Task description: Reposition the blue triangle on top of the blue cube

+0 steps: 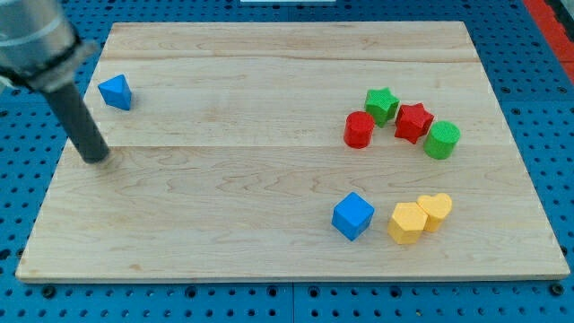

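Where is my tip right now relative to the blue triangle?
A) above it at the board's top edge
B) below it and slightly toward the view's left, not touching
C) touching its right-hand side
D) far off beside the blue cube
B: my tip rests on the board below and a little left of the blue triangle, with bare wood between them; the blue cube sits far toward the view's right.

A pale wooden counter (pixel 269 72) of jointed planks; beneath it a blue pegboard (pixel 538 63) dotted with holes.
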Controlling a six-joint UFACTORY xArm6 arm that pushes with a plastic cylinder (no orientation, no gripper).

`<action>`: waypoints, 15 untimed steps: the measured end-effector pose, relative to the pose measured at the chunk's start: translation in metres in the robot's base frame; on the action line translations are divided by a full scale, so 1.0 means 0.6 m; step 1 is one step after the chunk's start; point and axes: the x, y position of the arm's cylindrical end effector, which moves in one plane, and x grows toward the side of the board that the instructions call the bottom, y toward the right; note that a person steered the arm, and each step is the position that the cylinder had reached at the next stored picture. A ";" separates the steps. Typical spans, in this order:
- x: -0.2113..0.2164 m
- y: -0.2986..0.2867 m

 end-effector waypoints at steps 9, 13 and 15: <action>-0.286 0.060; -0.299 -0.025; -0.192 0.079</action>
